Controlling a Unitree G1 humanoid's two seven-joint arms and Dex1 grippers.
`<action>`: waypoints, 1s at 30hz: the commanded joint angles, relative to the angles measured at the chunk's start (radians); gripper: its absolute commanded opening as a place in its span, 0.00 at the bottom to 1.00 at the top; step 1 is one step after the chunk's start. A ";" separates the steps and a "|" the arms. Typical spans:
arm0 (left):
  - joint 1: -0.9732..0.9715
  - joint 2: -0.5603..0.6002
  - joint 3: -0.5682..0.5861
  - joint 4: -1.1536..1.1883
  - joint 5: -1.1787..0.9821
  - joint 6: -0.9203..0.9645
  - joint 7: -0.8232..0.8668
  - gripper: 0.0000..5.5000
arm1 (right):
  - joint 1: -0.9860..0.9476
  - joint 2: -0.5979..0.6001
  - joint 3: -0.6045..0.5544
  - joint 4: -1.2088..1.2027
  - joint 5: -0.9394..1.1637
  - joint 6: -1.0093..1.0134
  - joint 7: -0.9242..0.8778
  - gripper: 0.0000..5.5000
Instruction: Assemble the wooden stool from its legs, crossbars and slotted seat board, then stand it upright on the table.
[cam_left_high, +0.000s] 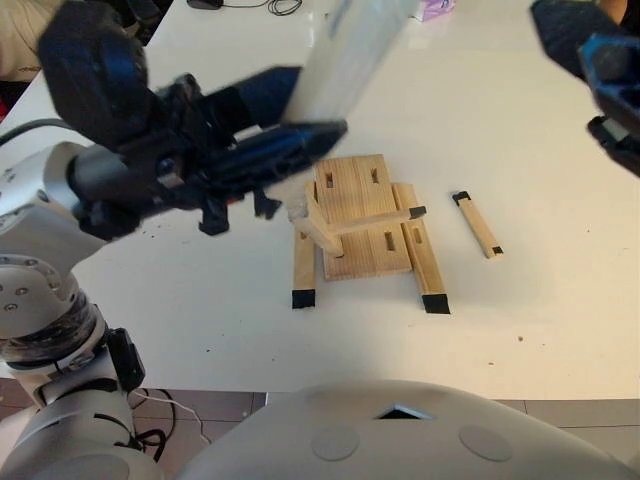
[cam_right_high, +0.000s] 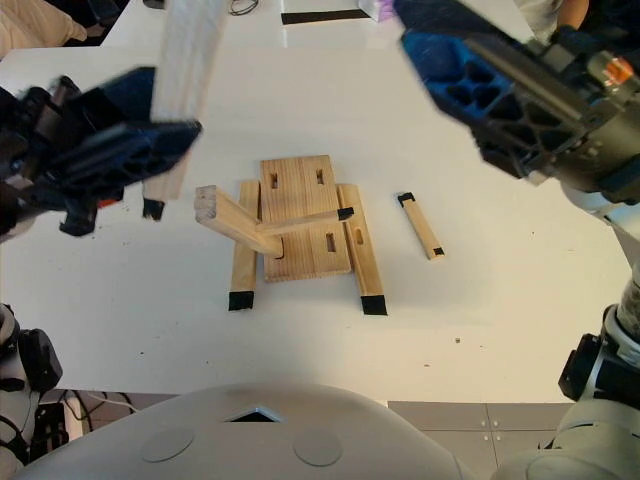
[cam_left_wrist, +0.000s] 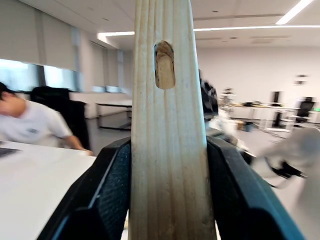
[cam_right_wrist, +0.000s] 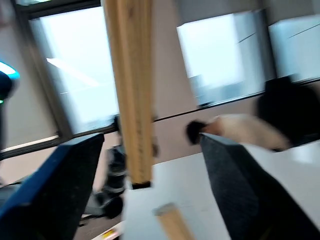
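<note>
My left gripper (cam_left_high: 318, 102) is raised over the table's left side, shut on a pale wooden leg (cam_left_high: 352, 48) that stands upright; its peg hole (cam_left_wrist: 164, 65) faces the left wrist camera. The slotted seat board (cam_left_high: 352, 180) lies flat mid-table with a black-tipped leg (cam_left_high: 303, 268) along its left side and another (cam_left_high: 427, 265) along its right. A third leg (cam_right_high: 232, 222) sticks up at a slant from the board, and a crossbar (cam_left_high: 378, 217) lies across it. My right gripper (cam_right_high: 430, 40) hovers high at the right, open, holding nothing.
A loose short crossbar (cam_left_high: 477, 224) lies to the right of the board. Cables (cam_left_high: 246, 5) and a purple item (cam_left_high: 436, 9) sit at the table's far edge. The table's front edge (cam_left_high: 400, 385) is close to me.
</note>
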 joint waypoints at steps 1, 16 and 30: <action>-0.009 0.046 -0.059 -0.001 -0.009 -0.009 -0.016 0.37 | -0.113 -0.010 0.118 0.000 0.024 0.040 -0.024 0.67; 0.025 0.108 -0.153 -0.022 0.068 -0.042 -0.089 0.37 | -0.180 0.011 0.201 -0.011 -0.039 0.059 0.005 0.65; 0.033 0.117 -0.187 -0.025 0.060 -0.058 -0.092 0.37 | -0.140 -0.009 0.181 -0.050 -0.175 0.087 0.152 0.38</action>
